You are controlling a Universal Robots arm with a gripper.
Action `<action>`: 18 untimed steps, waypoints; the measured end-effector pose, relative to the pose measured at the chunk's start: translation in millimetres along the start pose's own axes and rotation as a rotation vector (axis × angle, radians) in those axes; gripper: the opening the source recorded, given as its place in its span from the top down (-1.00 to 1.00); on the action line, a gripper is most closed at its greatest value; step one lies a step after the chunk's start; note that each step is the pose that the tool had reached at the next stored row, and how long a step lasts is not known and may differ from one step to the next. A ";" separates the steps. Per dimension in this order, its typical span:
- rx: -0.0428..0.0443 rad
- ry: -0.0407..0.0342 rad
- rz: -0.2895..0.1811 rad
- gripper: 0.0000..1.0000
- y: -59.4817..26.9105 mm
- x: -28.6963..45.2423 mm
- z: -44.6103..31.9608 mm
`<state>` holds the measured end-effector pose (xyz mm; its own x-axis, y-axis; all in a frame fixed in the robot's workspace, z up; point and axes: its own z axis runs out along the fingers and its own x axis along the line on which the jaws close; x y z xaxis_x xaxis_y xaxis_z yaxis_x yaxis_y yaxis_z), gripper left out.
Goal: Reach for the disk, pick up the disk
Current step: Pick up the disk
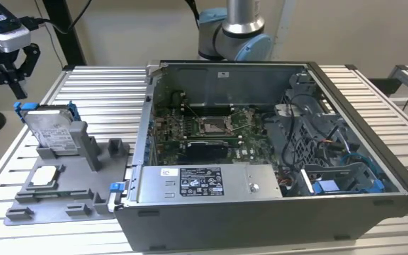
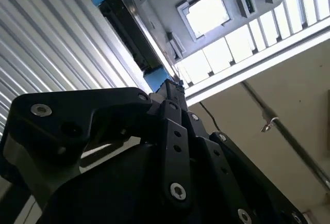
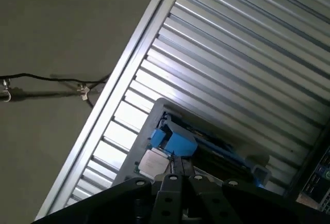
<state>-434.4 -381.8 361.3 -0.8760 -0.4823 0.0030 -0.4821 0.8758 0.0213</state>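
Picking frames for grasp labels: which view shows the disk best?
Exterior view: the disk stands upright in the grey holder, with its label face and blue bracket in plain sight. In both wrist views the disk is edge-on: a thin edge and blue bracket ends.

Arm (image 1: pixel 238 26) joint upright at rear; claw (image 1: pixel 7 78) hangs high at exterior view's far left, pointing down, touching nothing.
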 end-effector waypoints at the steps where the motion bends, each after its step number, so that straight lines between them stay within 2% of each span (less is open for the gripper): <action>1: 0.0003 0.0005 -0.015 1.00 0.0 0.0 0.0; 18: 0.0057 0.0086 -0.282 1.00 0.2 0.0 0.0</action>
<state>-434.6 -381.6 361.3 -0.7070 -0.7071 0.0062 -0.7070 0.7070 0.0169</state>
